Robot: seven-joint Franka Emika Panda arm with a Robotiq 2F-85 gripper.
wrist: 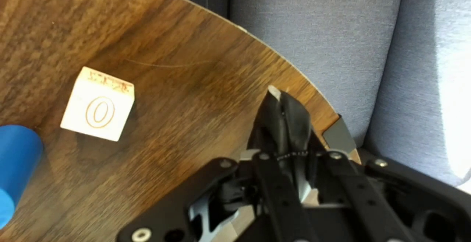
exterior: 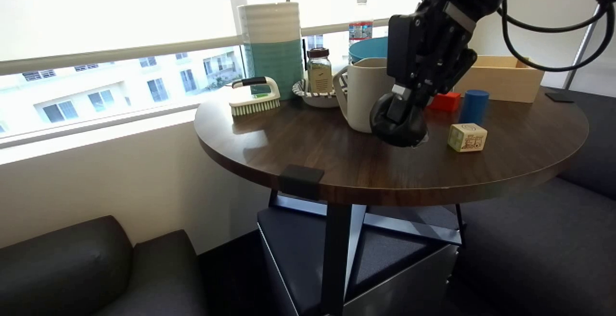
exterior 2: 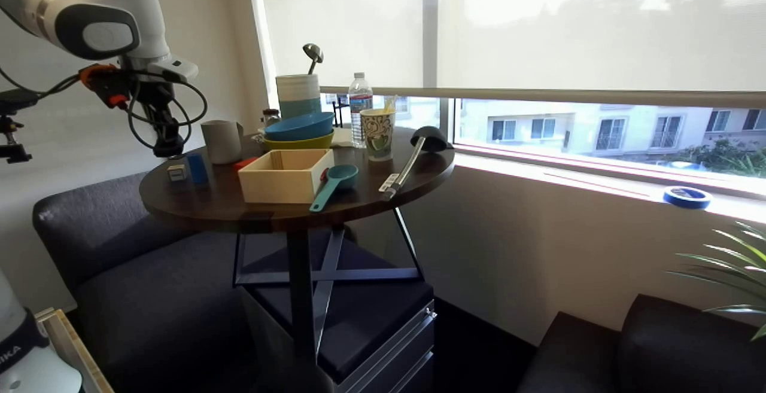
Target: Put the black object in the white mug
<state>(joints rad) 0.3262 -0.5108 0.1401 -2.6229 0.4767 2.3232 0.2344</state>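
- we hold the black object (wrist: 285, 124) clamped in the tool (wrist: 292, 153), above the worktop (wrist: 176, 98).
- we see the white mug (exterior: 362, 97) upright nearby, apart.

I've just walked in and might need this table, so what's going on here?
A robot arm is working over the round table, its gripper closed on a soft-looking black object. The white mug stands upright on the table, and in an exterior view there is a gap between it and the held object. So the object is not in the mug yet; that seems to be the goal.
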